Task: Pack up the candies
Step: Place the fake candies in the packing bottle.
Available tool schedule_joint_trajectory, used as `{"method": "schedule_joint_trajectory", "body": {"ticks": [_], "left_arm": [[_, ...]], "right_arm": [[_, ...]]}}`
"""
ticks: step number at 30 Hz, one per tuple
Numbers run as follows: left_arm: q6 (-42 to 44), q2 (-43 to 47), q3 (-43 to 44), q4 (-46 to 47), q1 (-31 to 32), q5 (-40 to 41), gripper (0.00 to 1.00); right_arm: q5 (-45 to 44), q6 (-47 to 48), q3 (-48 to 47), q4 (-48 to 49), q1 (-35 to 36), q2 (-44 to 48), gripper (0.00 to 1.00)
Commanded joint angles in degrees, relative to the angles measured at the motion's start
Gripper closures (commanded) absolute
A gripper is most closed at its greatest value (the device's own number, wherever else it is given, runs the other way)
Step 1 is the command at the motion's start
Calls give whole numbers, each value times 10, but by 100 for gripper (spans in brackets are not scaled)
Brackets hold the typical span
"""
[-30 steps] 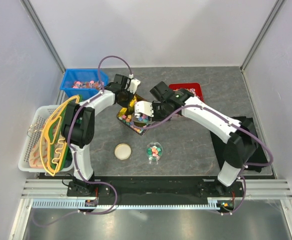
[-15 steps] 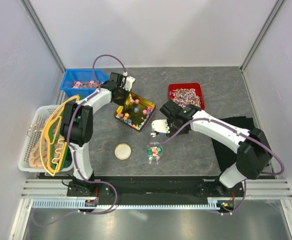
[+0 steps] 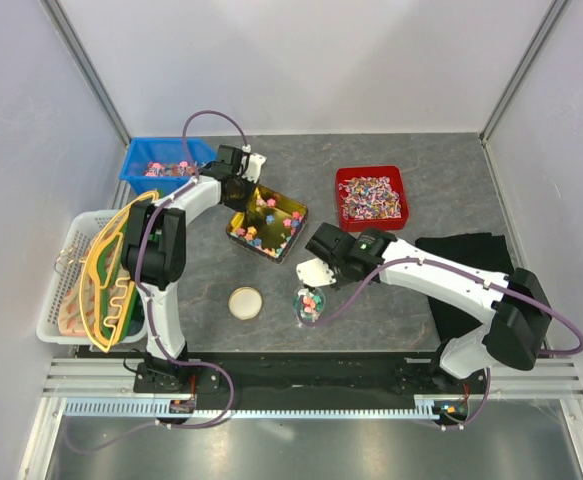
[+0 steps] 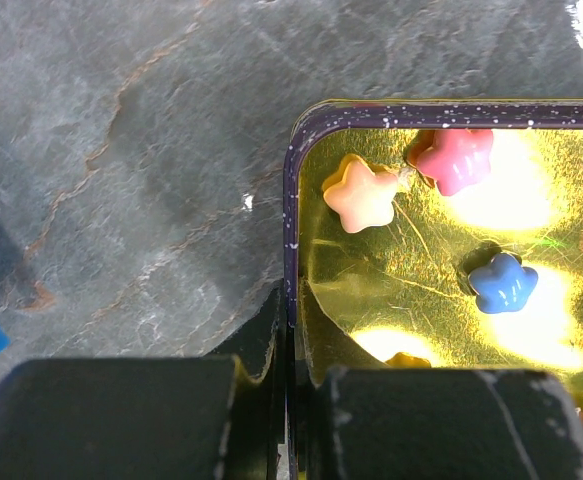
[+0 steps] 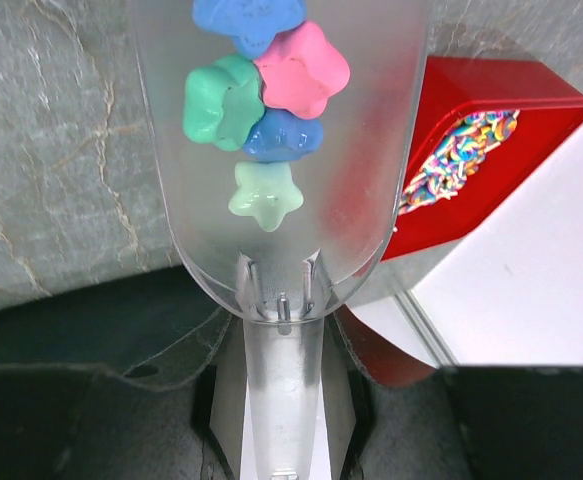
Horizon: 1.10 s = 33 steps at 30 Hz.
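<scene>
The right gripper holds a clear scoop, its tip over a small clear jar of candies just on the near side of the hand. A round lid lies to the left of that gripper. The left gripper sits at the corner of a gold tray that holds more candies, and a blue bin stands just to its left. A red bin stands beyond the right gripper.

**Cam layout: overhead plus two wrists**

Overhead hangs high and far out, looking down on the whole table. Left wrist cam hugs the left gripper, gold tray corner just ahead. Right one looks along the scoop, red bin ahead-right. Overhead catches all three.
</scene>
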<state>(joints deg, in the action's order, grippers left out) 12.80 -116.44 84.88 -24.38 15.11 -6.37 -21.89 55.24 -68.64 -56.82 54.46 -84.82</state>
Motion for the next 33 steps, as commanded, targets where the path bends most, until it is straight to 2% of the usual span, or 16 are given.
{"method": "schedule_joint_trajectory", "body": {"ticks": [1,19,33], "left_arm": [[-26,6,27,8,-11,-22,98],[-28,2,27,7,-12,-19,98],[-28,-1,27,7,-15,-20,98]], "right_arm": [[-58,-8,5,-15,15,5,100],[-159,0,47,-26,88,-18,100],[-214,18,54,-13,96,-26,100]]}}
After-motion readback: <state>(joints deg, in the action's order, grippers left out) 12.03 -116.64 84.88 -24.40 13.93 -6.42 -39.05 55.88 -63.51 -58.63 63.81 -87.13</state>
